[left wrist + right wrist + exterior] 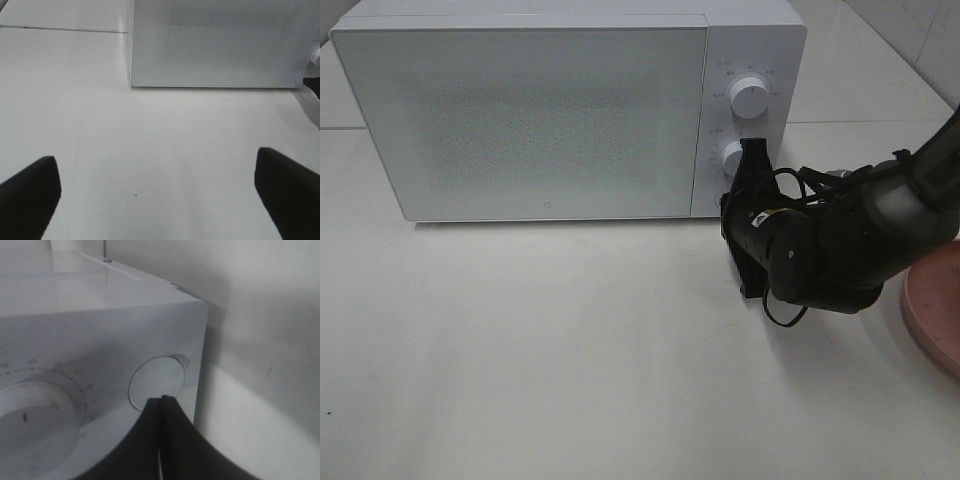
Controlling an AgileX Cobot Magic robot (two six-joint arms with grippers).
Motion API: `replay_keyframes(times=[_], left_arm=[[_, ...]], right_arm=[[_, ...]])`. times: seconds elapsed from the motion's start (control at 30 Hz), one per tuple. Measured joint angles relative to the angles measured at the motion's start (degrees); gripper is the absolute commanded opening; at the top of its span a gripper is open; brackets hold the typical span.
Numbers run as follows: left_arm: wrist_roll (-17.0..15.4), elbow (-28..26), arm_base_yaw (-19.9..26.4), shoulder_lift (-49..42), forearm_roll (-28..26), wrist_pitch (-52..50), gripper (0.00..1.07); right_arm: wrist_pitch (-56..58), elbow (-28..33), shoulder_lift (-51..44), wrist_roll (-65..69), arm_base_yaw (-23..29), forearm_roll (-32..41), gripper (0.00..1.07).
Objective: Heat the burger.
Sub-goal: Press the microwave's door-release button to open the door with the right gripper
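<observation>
White microwave [550,120] at the back of the white table [570,350], its door [520,115] shut. The door front is a pale dotted panel and nothing behind it can be made out. Control strip on the microwave's right side: upper knob [751,97], with the lower knob [732,156] under it. The right arm reaches in from the right edge of the high view, and the right gripper [753,150] is up against the control strip just beside the lower knob. In the right wrist view its two black fingers [150,440] are pressed flat together with only a thin seam between them and nothing held. Their tips sit at the rim of a round button [157,375] near the corner of the microwave's front. Whether they actually press it cannot be told. The left gripper [156,162] hovers over bare table, facing the microwave's lower front edge. Its fingers [30,195] are spread wide to either side of the wrist view, with nothing between them. A pink plate [935,310] is cut off at the right edge, partly under the right arm (the part that shows is bare). The burger shows in none of the three views, so where it lies cannot be told.
</observation>
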Motion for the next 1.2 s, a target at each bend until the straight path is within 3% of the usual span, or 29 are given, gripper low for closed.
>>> replay_keyframes(times=[1.2], left_arm=[[0.00, 0.00, 0.00, 0.00, 0.00, 0.00, 0.98]], right_arm=[[0.63, -3.44, 2.98, 1.15, -2.46, -3.04, 0.00]])
